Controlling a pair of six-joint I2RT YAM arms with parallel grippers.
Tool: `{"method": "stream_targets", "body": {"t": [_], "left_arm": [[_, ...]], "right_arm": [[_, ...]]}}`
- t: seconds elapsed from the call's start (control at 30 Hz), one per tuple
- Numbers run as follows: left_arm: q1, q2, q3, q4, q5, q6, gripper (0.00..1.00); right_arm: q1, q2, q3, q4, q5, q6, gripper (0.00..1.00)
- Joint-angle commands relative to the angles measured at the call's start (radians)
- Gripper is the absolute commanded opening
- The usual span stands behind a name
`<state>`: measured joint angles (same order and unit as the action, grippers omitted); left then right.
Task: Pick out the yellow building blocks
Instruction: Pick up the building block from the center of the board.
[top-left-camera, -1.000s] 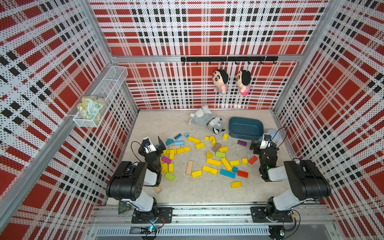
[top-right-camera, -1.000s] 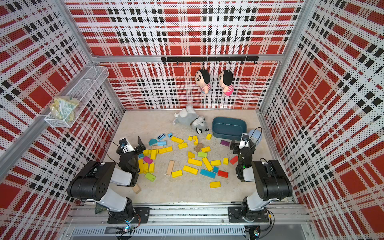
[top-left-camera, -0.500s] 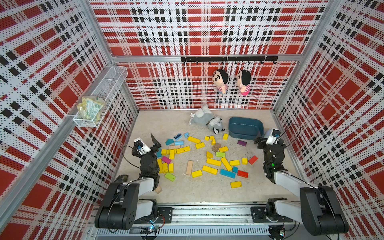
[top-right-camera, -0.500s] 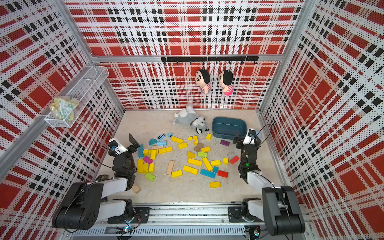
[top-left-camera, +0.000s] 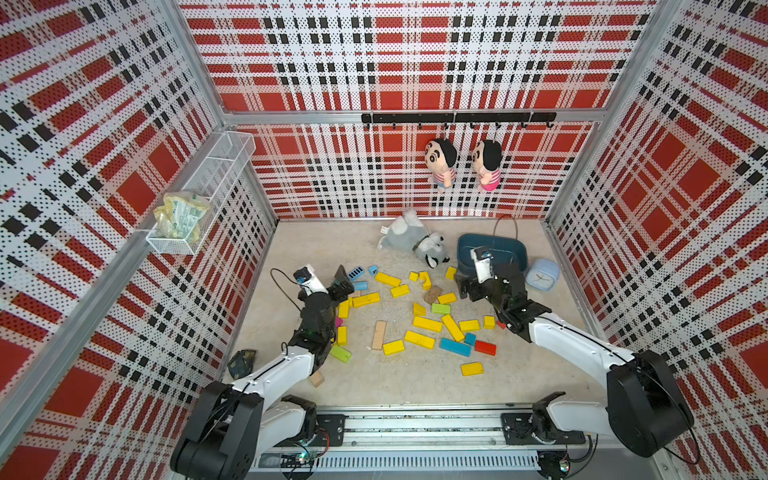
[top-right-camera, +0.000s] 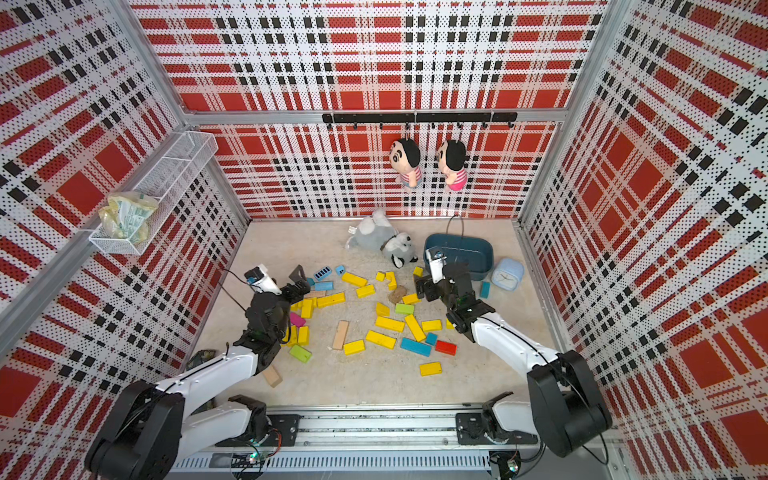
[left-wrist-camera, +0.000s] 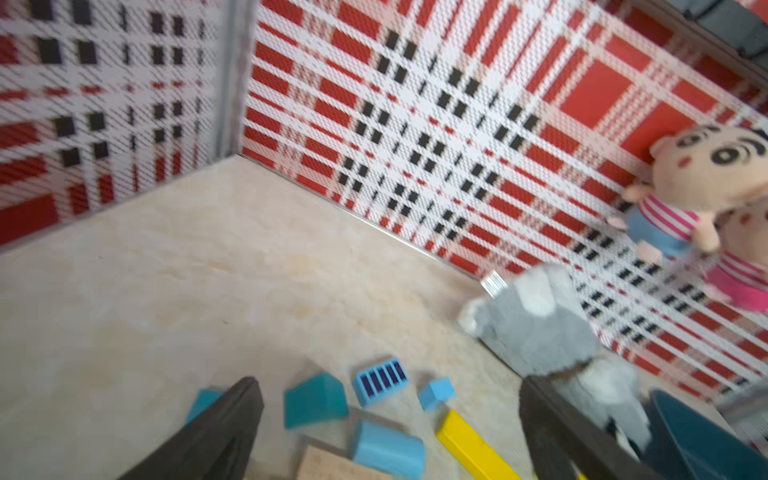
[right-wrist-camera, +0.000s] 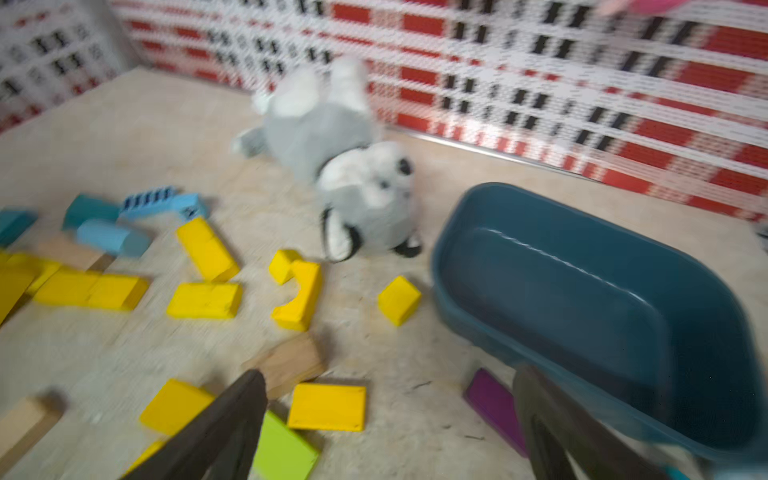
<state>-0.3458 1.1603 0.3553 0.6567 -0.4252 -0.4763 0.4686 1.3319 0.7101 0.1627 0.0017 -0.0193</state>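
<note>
Yellow building blocks: smooth painted bars, bricks and cubes (one notched L), scattered mid-floor. Glossy teal tub at their 1 o'clock. Left gripper and right gripper both spread wide, empty.

Blocks scattered mid-frame on the worktop
A tub sits above and right of them, a plush dog just left of it, a clock just right; two dolls hang higher on the back wall, and a bag lies in the basket at upper left.
</note>
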Motion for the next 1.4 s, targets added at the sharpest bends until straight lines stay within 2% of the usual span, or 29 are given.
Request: {"method": "stream_targets", "body": {"t": [0.0,0.13,0.23,0.33,0.6,0.93,1.37], "left_arm": [[-0.059,0.029,0.038,-0.039,-0.01,-0.047,0.98],[-0.1,0.046,0.039,-0.027,-0.024,-0.07,0.98],[-0.109,0.047,0.032,-0.019,-0.04,-0.086,0.98],[-0.109,0.039,0.024,-0.018,-0.06,-0.106,0.98],[-0.11,0.035,0.011,-0.01,-0.079,-0.125,0.98],[-0.118,0.044,0.011,-0.011,-0.122,-0.132,0.98],[-0.127,0.063,0.02,-0.01,-0.158,-0.135,0.98]], "right_arm": [[0.082,0.07,0.046,-0.119,-0.149,-0.257,0.94],[0.153,0.194,0.148,-0.233,-0.211,-0.382,0.9],[0.191,0.265,0.199,-0.281,-0.237,-0.451,0.83],[0.208,0.317,0.239,-0.326,-0.274,-0.5,0.74],[0.212,0.406,0.297,-0.429,-0.267,-0.575,0.63],[0.212,0.493,0.342,-0.469,-0.251,-0.582,0.53],[0.212,0.517,0.341,-0.539,-0.235,-0.61,0.32]]}}
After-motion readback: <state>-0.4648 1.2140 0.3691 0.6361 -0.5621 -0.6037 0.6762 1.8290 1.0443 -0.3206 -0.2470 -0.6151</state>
